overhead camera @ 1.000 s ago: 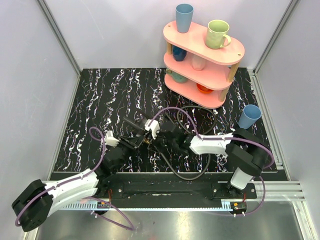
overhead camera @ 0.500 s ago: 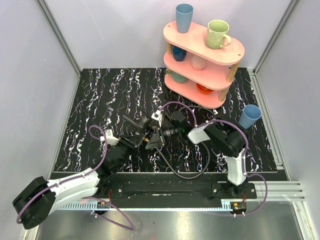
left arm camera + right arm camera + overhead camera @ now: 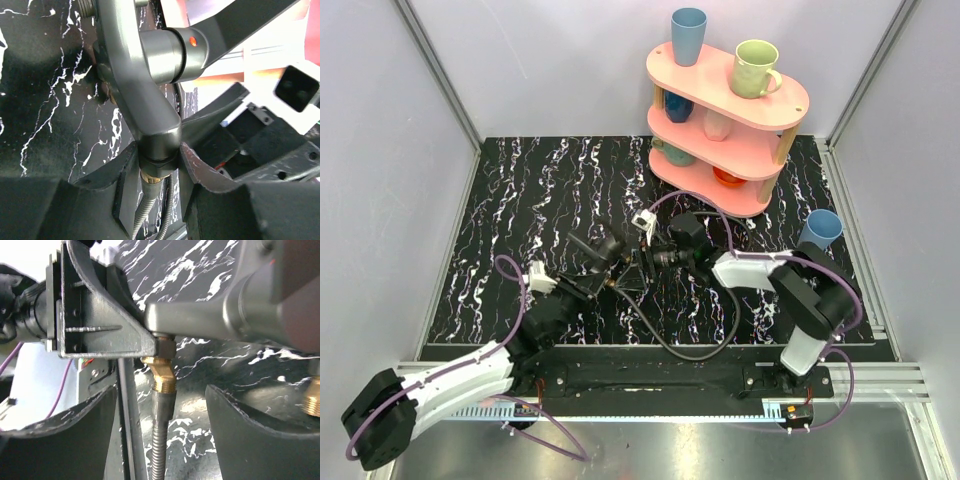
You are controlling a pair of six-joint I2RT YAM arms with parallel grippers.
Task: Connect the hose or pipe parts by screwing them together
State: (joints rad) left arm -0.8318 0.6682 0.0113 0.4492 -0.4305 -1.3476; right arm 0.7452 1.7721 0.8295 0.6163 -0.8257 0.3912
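Where the surface [image 3: 520, 200] is crowded at right by a pink shelf [image 3: 725, 95] and blue cup [image 3: 818, 232], the hose [image 3: 690, 352] is looped centrally; its angled piece [image 3: 135, 85] is clamped by the left fingers [image 3: 210, 172], its brass fitting [image 3: 162, 372] straddled untouched by the parted right fingers [image 3: 260, 430].

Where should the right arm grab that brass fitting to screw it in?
Grip the brass fitting on its faceted nut, just under the grey pipe body, jaws closing from either side. The flats likely give purchase; the braided hose below is round and flexible.
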